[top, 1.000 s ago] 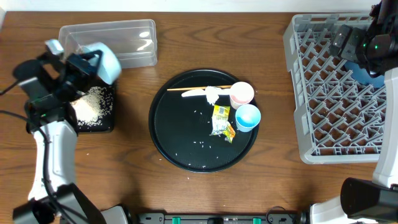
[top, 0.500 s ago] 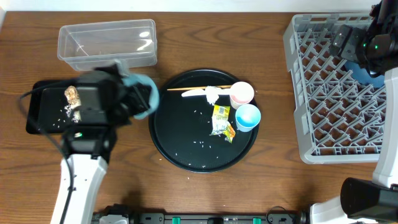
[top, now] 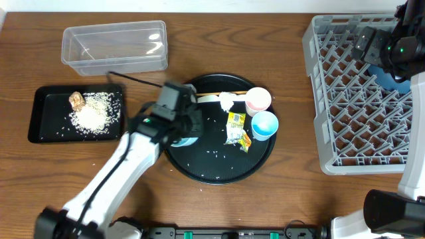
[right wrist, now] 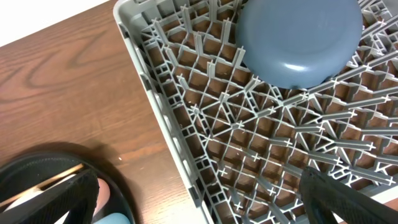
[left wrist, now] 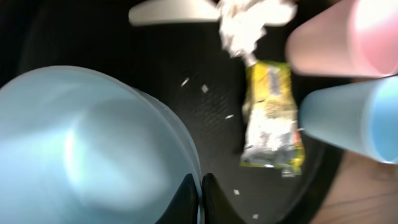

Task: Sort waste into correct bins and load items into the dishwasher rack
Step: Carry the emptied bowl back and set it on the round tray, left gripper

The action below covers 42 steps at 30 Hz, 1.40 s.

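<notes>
Showing brown wood table (top: 292,192), left tool (left wrist: 200,193) clamped on pale-blue bowl (left wrist: 93,143) rim, right tool (top: 385,53) spread apart

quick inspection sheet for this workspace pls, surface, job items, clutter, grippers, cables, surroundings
surface: wooden table; round black tray in the middle, scattered rice grains on it
job's things: rice pile and brown lump in black rectangular tray; clear tub, nothing seen inside; wrapper, tissue, pink cup, light-blue cup on round tray; dark-blue bowl upside down in rack
clutter: wooden stick, white utensil
grippers: left gripper shut on pale-blue bowl rim; right gripper open, above rack
cables: black cable by left arm
surroundings: white strip beyond table
</notes>
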Each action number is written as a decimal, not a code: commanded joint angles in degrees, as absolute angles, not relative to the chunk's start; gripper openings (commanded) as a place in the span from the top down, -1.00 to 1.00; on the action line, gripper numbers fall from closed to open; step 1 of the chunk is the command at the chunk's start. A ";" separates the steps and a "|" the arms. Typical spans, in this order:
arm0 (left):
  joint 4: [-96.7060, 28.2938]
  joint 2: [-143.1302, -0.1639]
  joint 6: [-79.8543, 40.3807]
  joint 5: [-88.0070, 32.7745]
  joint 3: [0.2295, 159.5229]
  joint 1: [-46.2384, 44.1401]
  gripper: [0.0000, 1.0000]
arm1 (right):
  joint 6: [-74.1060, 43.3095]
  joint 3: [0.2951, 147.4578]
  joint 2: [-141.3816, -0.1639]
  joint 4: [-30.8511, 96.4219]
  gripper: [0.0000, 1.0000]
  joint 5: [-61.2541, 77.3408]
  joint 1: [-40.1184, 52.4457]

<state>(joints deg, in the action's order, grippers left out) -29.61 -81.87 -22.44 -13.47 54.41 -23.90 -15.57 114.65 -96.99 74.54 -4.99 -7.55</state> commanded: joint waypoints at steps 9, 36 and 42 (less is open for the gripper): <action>-29.47 -85.84 -23.00 -11.29 54.61 -24.58 0.88 | -16.27 114.52 -96.77 74.61 -0.99 -5.61 -7.90; -26.76 -81.34 -23.31 -11.90 56.10 -27.18 -0.22 | -16.27 114.52 -96.77 74.61 -0.99 -5.61 -7.90; -29.74 -69.06 -23.18 -8.47 56.82 -23.27 -0.39 | -16.27 114.52 -96.77 74.61 -0.98 -5.61 -7.90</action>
<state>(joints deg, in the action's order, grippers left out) -28.56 -74.78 -23.57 -11.64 54.61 -25.67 -15.57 114.65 -96.99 74.54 -4.97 -7.55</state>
